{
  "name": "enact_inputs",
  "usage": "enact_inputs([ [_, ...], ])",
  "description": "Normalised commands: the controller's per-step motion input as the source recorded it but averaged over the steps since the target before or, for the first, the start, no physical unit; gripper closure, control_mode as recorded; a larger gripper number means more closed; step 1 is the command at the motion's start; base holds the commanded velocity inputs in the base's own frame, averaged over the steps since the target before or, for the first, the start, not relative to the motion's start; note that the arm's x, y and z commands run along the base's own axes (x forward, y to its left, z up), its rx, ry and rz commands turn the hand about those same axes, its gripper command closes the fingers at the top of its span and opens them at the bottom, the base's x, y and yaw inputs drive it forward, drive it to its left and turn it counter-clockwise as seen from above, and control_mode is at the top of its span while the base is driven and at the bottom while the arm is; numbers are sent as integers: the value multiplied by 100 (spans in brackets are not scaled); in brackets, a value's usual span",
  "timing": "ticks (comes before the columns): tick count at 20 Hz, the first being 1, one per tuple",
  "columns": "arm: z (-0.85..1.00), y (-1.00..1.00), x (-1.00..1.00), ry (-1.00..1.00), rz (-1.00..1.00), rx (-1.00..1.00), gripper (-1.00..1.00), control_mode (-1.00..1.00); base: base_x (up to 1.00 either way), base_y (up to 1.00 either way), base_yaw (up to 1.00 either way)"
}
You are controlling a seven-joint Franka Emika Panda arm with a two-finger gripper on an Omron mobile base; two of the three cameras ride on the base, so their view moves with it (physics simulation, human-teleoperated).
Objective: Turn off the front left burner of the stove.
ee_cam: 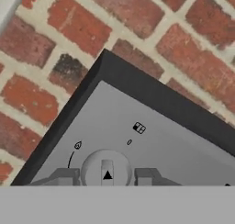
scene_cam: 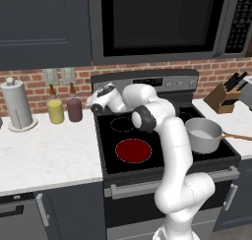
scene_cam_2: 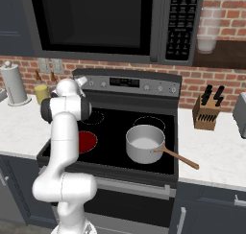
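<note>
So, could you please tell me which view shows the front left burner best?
The left base view: the front left burner glows red, its whole disc unobstructed. In the right base view, the arm hides part of it.

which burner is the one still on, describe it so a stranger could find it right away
Start at the stove, the black glass-top range under the microwave. On its cooktop, find the front left burner, nearest the counter with the paper towel roll. It is the large disc glowing red; the circle behind it is plain black.
</note>
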Motion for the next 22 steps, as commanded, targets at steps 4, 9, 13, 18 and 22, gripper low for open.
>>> enact_inputs([
  [4,-3,0,0,-8,-1,25,100,-100,0,0,0],
  [9,0,0,0,-5,-2,25,100,-100,0,0,0],
  [13,0,0,0,-1,-3,26,100,-100,0,0,0],
  [18,0,0,0,0,-3,26,100,-100,0,0,0],
  [22,0,0,0,0,-4,24,100,-100,0,0,0],
])
